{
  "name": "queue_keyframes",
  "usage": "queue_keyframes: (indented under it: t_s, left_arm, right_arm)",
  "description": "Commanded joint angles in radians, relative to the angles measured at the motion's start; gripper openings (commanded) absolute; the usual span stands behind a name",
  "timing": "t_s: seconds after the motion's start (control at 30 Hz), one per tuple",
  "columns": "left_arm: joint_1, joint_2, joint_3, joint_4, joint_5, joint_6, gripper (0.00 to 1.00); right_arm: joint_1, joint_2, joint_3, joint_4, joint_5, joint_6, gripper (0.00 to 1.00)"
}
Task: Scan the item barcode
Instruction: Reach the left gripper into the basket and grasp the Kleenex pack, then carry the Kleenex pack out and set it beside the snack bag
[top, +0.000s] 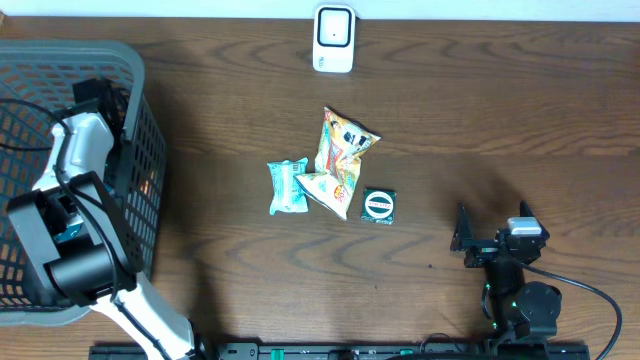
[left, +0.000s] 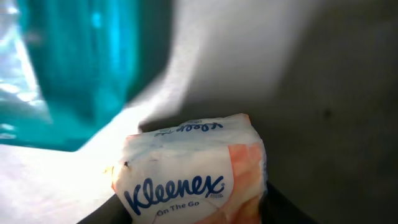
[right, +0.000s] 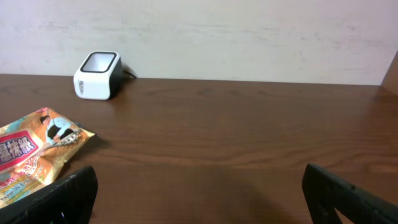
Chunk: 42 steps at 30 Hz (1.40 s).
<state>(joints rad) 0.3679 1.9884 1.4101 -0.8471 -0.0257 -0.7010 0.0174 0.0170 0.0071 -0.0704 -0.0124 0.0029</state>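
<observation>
In the left wrist view a white and orange Kleenex tissue pack sits between my left gripper jaws. The dark fingers press against both of its sides. This happens inside the grey basket, where the overhead view shows only the left arm reaching in. The white barcode scanner stands at the table's far edge, and the right wrist view shows the scanner too. My right gripper rests open at the front right, nothing between its fingers.
A yellow snack bag, a teal packet and a small dark round-label packet lie mid-table. A teal translucent package lies beside the tissue pack in the basket. The basket walls surround the left arm.
</observation>
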Motion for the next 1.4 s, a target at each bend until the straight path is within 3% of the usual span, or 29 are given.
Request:
queue_keyframes:
  t_s: [0.0,0.4,0.8,1.03,1.17,1.37]
  left_arm:
    - [0.034,0.019,0.014,-0.032,-0.005,0.050,0.43]
    - [0.092,-0.210,0.016,-0.053,-0.004,0.080,0.38]
    - [0.090,-0.586,0.016,-0.040,-0.002,0.077,0.38]
    - [0.082,-0.831,0.016,0.011,0.182,0.076,0.38]
    - [0.009,-0.901,0.016,0.034,0.300,0.068,0.38]
    - [-0.249,-0.888,0.016,0.037,0.328,0.076,0.38]
  right_arm:
    - [0.009,-0.003,-0.002,-0.004,-0.008,-0.011,0.99]
    - [0.009,-0.003,-0.002,-0.004,-0.008,-0.011,0.99]
    - [0.009,-0.003,-0.002,-0.004,-0.008,-0.011,0.99]
    - [0.009,-0.003,-0.002,-0.004,-0.008,-0.011,0.99]
    - [0.009,-0.003,-0.002,-0.004,-0.008,-0.011,0.99]
    - [0.009,-0.003,-0.002,-0.004,-0.008,-0.011,0.99]
